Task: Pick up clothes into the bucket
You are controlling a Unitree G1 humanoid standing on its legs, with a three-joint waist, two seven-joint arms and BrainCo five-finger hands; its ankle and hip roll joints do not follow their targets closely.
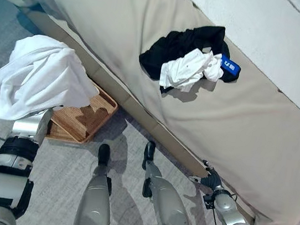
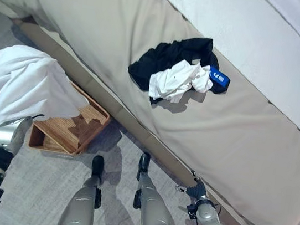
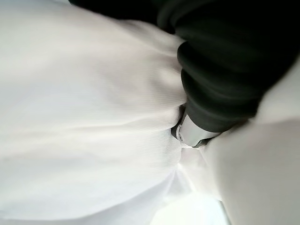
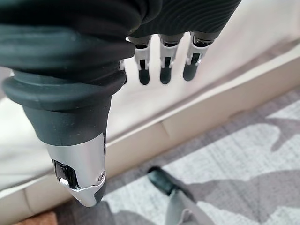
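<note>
A large white garment (image 1: 35, 77) hangs bunched over my raised left hand (image 3: 191, 132), just left of and above the wicker basket (image 1: 107, 108) on the floor. The cloth wraps the hand and hides its grip. A heap of black and white clothes (image 1: 188, 59) with a blue label (image 1: 230, 68) lies on the beige bed (image 1: 247, 137), apart from both hands. My right hand (image 1: 211, 181) hangs low by the bed's base at the lower right, fingers (image 4: 161, 70) straight and holding nothing.
The basket stands on grey carpet (image 1: 129, 143) against the bed's beige base board (image 1: 139, 111), which runs diagonally across the view. A white cover (image 1: 294, 43) lies further back on the bed.
</note>
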